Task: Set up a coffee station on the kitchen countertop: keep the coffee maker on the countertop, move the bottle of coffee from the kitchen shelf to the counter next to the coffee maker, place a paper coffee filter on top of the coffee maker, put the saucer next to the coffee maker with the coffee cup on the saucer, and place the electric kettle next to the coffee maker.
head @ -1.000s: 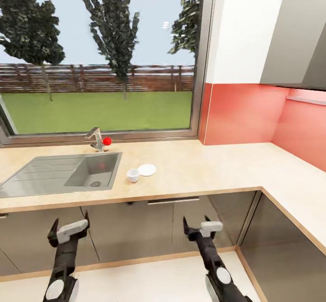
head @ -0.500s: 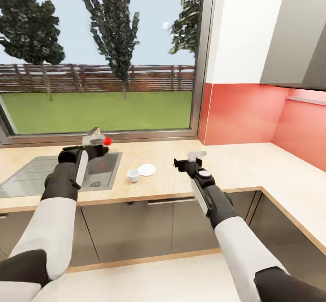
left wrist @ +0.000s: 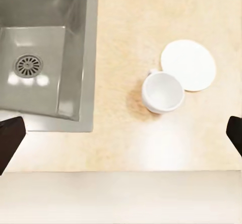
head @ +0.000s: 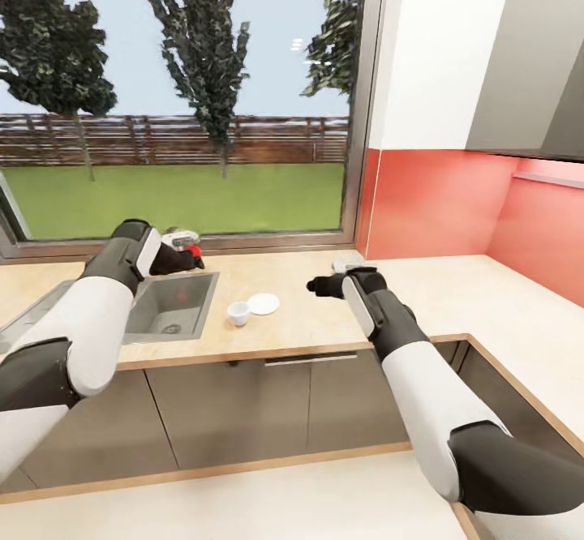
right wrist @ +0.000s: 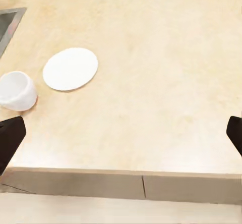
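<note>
1. Head view: kitchen countertop (head: 422, 297) runs under the window and turns a corner at the right; coffee cup (head: 238, 313) stands on it just right of the sink (head: 166, 313); saucer (head: 264, 304) lies flat just beside the cup, on its far right; left gripper (head: 188, 250) hangs over the sink's back edge at the tap; right gripper (head: 328, 280) hangs over the worktop, right of the saucer and apart from it; jaw spacing cannot be told from this view.
2. Left wrist view: cup (left wrist: 162, 93) sits upright and empty, its rim meeting the saucer (left wrist: 188, 65) edge; sink basin with drain (left wrist: 28, 65) lies beside them; dark fingertips (left wrist: 10, 138) show at both frame edges, spread wide, gripping nothing.
3. Right wrist view: saucer (right wrist: 70, 68) and cup (right wrist: 16, 90) lie on the worktop, near each other; dark fingertips (right wrist: 9, 139) show at both frame edges, spread wide, gripping nothing.
</note>
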Available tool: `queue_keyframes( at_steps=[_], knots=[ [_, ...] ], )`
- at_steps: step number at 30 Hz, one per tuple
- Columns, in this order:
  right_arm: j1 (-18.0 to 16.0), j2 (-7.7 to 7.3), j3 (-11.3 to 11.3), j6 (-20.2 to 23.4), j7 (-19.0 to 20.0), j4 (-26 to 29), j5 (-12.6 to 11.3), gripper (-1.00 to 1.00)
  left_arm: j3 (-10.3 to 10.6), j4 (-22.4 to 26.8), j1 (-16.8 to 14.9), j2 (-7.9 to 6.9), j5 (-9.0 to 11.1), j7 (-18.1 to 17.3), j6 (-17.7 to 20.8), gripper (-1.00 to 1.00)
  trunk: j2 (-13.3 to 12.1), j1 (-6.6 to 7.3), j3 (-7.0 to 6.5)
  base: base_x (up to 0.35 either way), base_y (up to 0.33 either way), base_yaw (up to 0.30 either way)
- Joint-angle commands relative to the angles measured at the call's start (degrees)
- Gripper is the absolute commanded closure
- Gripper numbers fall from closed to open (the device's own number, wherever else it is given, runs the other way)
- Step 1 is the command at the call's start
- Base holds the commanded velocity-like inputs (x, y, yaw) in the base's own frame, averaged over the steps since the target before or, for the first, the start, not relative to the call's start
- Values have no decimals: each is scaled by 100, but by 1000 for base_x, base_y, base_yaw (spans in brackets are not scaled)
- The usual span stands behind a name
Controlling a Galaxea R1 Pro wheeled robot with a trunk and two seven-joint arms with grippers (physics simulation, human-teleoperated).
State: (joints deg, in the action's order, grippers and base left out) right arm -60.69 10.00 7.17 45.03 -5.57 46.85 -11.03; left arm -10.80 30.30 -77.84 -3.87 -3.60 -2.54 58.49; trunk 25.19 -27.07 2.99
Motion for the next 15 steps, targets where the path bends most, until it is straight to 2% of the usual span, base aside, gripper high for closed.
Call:
queue_keyframes(
  at_steps=[1,3,5,7,8,10,11,12,14,15],
  knots=[
    [-14,0,11,56,-61,-45,-313,-100,-27,-69,-16,-1,-40,-27,28,-100,13,-4,13,0,0,0],
    [-33,0,12,111,-69,-88,-692,-100,-27,-213,-36,-5,-43,-32,45,-100,13,-4,13,0,0,0],
    [-40,0,12,224,-70,-96,-887,-100,-27,-350,-41,-7,-44,-34,63,-100,13,-4,13,0,0,0],
    [-46,0,10,552,-64,-82,-1091,-100,-24,-534,-45,-25,-44,-35,77,-100,13,-4,13,0,0,0],
    [-47,0,7,740,-49,-70,-1172,-100,-23,-596,-46,-90,-44,-36,82,-100,13,-4,13,0,0,0],
    [-48,0,5,808,-32,-71,-1205,-100,-18,-599,-42,-131,-44,-66,83,-100,13,-4,13,0,0,0],
    [-48,0,-1,825,-9,-73,-1214,-100,76,-596,-34,-159,-58,-521,53,-100,13,-4,13,0,0,0],
    [-48,0,-2,828,-5,-82,-1215,-100,194,-594,-32,-192,-66,-784,35,-100,13,-4,13,0,0,0],
    [-48,0,-9,830,4,-96,-1224,-100,607,-585,-19,-322,-74,-1431,6,-100,13,-4,13,0,0,0],
    [-48,0,-13,831,8,-103,-1358,-100,1424,-563,-8,-541,-78,-2503,-25,-100,13,-4,13,0,0,0]
  ],
)
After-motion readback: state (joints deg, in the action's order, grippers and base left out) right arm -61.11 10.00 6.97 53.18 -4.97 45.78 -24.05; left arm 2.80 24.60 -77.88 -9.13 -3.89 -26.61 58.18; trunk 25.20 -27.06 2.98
